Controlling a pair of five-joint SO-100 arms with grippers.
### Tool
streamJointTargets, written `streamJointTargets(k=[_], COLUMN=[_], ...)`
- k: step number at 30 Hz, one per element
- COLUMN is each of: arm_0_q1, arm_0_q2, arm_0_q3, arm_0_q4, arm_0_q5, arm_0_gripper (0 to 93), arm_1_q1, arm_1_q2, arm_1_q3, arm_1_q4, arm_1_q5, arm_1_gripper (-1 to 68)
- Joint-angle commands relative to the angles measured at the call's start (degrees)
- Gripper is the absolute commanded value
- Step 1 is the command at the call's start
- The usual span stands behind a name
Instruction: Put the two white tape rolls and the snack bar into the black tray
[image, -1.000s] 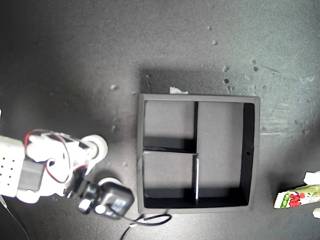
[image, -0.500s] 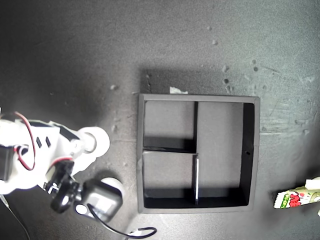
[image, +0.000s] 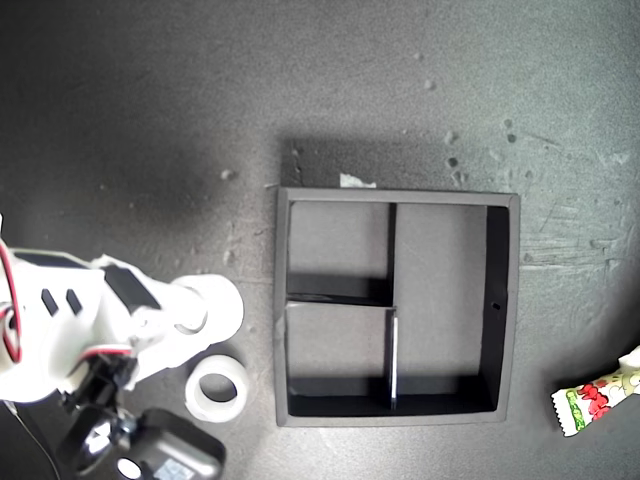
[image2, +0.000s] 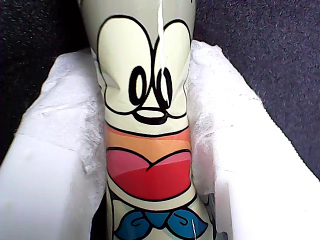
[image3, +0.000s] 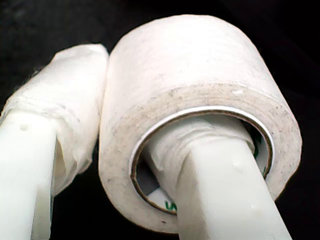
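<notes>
My second end effector (image3: 145, 165) pinches a white tape roll (image3: 200, 100), one finger through its core, at 9 o'clock of the black tray (image: 505, 300) in the exterior view; the nearest compartment lies toward 3 o'clock. A second roll (image: 217, 389) rests on the tabletop (image: 150, 100). My first end effector (image2: 150, 150) grips the snack bar (image2: 145, 100).

Bright centre; dark vignetted corners; wrist close-ups soft.
</notes>
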Motion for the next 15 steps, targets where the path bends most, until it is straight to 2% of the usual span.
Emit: streamJointTargets(k=[1,4,6,9,12,14,15], arm_0_q1=[1.2,1.5,1.7,1.7,1.6,1.5,1.4], arm_0_q2=[1.2,0.7,-0.4,-2.4,-4.1,-4.7,-4.7], arm_0_q3=[-3.9,-5.6,-7.5,-10.5,-12.8,-13.4,-13.4], arm_0_q4=[0.4,0.4,0.5,1.5,2.9,3.4,3.6], arm_0_q5=[0.9,1.7,2.5,3.4,3.6,2.6,1.7], arm_0_gripper=[0.0,0.0,0.0,0.0,0.0,0.0,0.0], arm_1_q1=[4.8,11.4,17.1,24.3,27.9,30.6,34.5], arm_1_q2=[5.6,9.5,9.5,9.5,9.4,9.5,9.5], arm_1_q3=[-6.5,-17.3,-25.0,-33.9,-39.4,-41.1,-41.7], arm_1_q4=[11.1,23.8,28.4,29.6,30.3,31.4,31.3], arm_1_q5=[-16.2,-25.5,-35.5,-55.1,-76.0,-82.2,-79.0], arm_1_gripper=[-0.2,-0.3,-0.3,-0.3,-0.4,-0.4,-0.4])
